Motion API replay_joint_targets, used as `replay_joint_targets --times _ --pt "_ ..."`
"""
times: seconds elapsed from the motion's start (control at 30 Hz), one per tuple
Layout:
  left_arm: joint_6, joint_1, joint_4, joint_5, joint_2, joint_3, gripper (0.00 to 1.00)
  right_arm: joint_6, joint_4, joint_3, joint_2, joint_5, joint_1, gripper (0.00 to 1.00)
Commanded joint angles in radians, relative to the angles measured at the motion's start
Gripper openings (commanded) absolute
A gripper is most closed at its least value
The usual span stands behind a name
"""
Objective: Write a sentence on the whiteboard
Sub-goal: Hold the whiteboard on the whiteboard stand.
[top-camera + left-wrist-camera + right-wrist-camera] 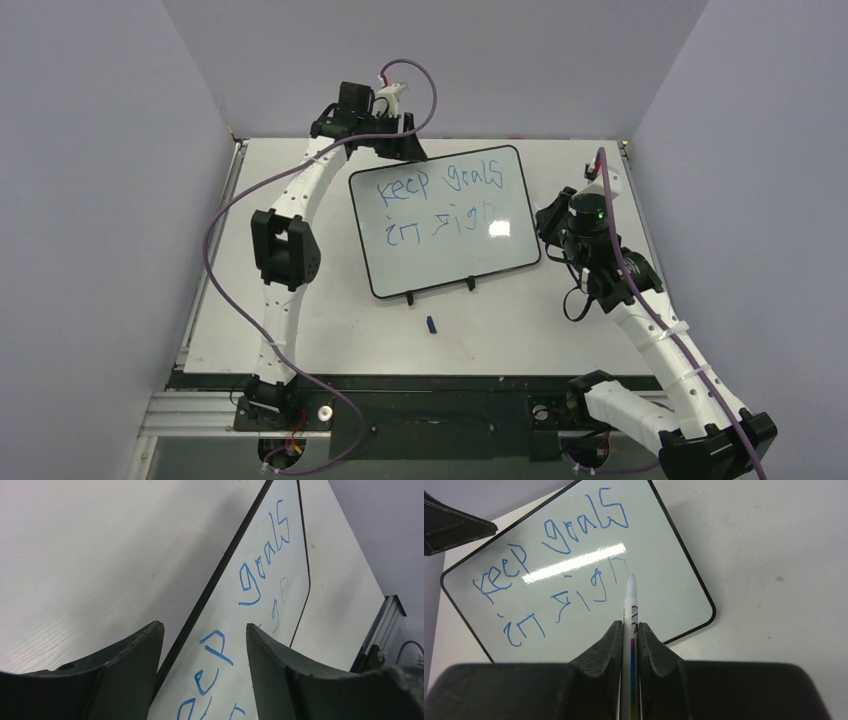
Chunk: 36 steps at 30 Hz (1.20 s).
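Glossy white rectangular whiteboard stands propped up mid-desk, its blue handwritten sentence in two lines (last word seemingly unfinished). The right pincer clamps a slim white marker, tip by the board's right rim, ready to write. The left pincer, jaws apart, straddles the board's far rim, likely to steady it.

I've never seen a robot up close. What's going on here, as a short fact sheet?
Board: whiteboard propped up on the table, skewed.
Writing: blue sentence, "keep goals" above "in sig" plus unfinished strokes.
Left claw: open, fingers either side of the rim at the board's far side, just left of the middle.
Right claw: shut on a white marker, tip by the board's right rim; contact unclear.
Loose item: small blue piece, perhaps a cap, near the board's clip feet.
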Motion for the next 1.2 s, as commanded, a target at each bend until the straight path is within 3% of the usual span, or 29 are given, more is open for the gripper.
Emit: replay_joint_targets --times 0.0,0.3,0.57,0.7,0.83,1.07,1.17 --pt "0.005 0.042 -0.04 0.159 0.058 0.139 0.59 -0.021 -0.013 -0.002 -0.022 -0.024 -0.007 0.0" --pt "-0.032 0.084 0.0 0.391 0.152 0.155 0.56 -0.048 -0.04 0.026 -0.005 -0.008 -0.009 0.0" --pt "-0.027 0.082 -0.008 0.424 0.179 0.138 0.5 -0.061 -0.058 0.05 0.006 -0.001 -0.009 0.0" --pt "-0.007 0.077 -0.027 0.452 0.181 0.132 0.4 -0.065 -0.061 0.05 0.008 -0.001 -0.009 0.0" --pt "0.004 0.075 -0.035 0.491 0.175 0.12 0.22 -0.063 -0.061 0.048 0.015 -0.007 -0.009 0.0" --pt "0.057 0.071 -0.056 0.504 0.137 0.071 0.16 -0.057 -0.026 0.038 0.047 -0.034 -0.013 0.0" --pt "0.112 0.064 -0.092 0.489 0.121 0.059 0.07 -0.041 0.002 0.03 0.065 -0.076 -0.033 0.0"
